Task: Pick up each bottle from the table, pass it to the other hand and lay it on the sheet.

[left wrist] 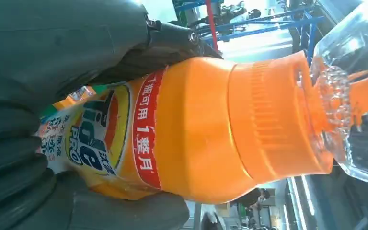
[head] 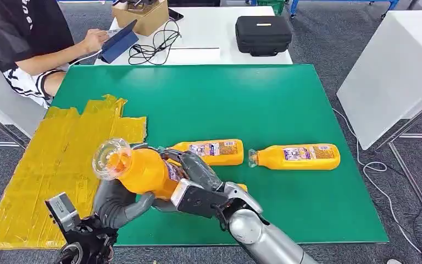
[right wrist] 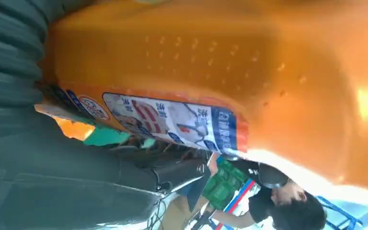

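I hold an orange bottle point(head: 145, 170) above the table's front edge, its clear cap point(head: 111, 159) tilted up towards the head camera. My left hand point(head: 115, 203) grips it from below at the neck end. My right hand point(head: 195, 179) wraps its labelled body from the right. The left wrist view has the bottle point(left wrist: 201, 129) clamped between thumb and fingers point(left wrist: 52, 52). In the right wrist view the bottle point(right wrist: 220, 62) lies against my right hand point(right wrist: 19, 158). Three more orange bottles point(head: 214, 151) point(head: 296, 157) lie on the green table point(head: 242, 99). The yellow sheet point(head: 49, 165) covers the table's left side.
A person point(head: 27, 38) sits at the far left with a tablet point(head: 118, 41). The white table behind carries a cardboard box point(head: 143, 14), cables point(head: 154, 44) and a black case point(head: 262, 34). A white panel point(head: 395, 71) stands at the right.
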`<state>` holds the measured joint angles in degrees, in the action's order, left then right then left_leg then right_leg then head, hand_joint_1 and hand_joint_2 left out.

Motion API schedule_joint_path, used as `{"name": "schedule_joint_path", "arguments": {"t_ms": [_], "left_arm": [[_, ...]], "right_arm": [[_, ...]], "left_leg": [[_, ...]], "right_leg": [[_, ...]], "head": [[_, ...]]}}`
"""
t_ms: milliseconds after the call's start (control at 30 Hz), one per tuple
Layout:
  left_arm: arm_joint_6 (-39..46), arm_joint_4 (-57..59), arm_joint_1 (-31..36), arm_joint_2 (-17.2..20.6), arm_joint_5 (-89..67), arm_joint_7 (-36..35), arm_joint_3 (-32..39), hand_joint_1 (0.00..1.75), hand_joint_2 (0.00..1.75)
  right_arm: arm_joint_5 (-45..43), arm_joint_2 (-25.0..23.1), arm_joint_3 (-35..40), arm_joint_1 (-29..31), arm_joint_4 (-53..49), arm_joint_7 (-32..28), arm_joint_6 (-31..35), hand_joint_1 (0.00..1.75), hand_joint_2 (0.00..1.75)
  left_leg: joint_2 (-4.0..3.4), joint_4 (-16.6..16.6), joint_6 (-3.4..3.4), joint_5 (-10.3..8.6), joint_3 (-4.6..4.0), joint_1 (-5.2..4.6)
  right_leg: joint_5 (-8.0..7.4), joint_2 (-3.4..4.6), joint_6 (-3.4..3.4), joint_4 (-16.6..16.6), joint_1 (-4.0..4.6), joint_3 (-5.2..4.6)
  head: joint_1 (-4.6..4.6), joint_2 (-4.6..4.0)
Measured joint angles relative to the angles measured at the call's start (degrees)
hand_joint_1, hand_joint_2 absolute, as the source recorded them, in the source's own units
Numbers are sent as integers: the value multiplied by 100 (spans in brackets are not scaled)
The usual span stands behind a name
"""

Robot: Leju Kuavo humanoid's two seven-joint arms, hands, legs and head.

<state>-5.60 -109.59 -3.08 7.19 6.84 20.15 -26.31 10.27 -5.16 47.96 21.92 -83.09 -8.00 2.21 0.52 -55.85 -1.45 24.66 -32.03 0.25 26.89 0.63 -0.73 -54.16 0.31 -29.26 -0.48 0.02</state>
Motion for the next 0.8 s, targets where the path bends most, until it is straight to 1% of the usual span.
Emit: {"name": "schedule_joint_path", "arguments": {"t_ms": [100, 267, 400, 467, 567, 667, 800], "left_arm": [[31, -37, -44, -24, -26, 46, -5, 175, 175], [22, -122, -94, -57, -41, 135, -63, 175, 175], [66, -170, -197, -61, -24, 155, -9, 175, 175], [59, -186, -212, -59, -26, 197, 11, 175, 175], [77, -280, -312, -63, -107, 289, 72, 175, 175], [458, -398, -407, -76, -806, 319, 223, 175, 175], [743, -505, -436, -96, -1343, 330, 341, 175, 175]], "right_arm": [[110, 99, -68, -184, -309, -24, 48, 0, 175], [664, 343, -190, -531, -999, 28, 242, 0, 175], [776, 505, -440, -705, -1400, 59, 470, 0, 175], [826, 566, -509, -800, -1529, 19, 545, 0, 175], [996, 701, -734, -1074, -1834, -164, 889, 0, 175], [1561, 883, -1135, -1544, -2338, -304, 1268, 0, 175], [1910, 994, -1372, -1896, -2756, -291, 1342, 0, 175]], "left_leg": [[1, 0, 0, 0, -2, 0], [2, 0, 0, 1, -3, -1], [-2, 0, 0, 1, -1, 0], [1, 0, 0, 1, 3, 0], [2, -1, 0, 1, 1, 0], [3, 0, 0, 2, -7, -1], [0, -1, 1, 5, -9, -2]], "right_leg": [[0, 0, 0, 0, -1, -1], [0, -1, 0, 2, -1, -3], [0, 2, 0, 2, 0, -3], [0, -1, 0, 2, 0, -1], [0, -1, 0, 1, 0, -3], [1, -1, 0, 2, -1, -6], [1, 3, 0, 3, -1, -14]], "head": [[0, 0], [0, 0], [0, 0], [-2, 0], [-2, 0], [2, 0], [-2, 0]]}}
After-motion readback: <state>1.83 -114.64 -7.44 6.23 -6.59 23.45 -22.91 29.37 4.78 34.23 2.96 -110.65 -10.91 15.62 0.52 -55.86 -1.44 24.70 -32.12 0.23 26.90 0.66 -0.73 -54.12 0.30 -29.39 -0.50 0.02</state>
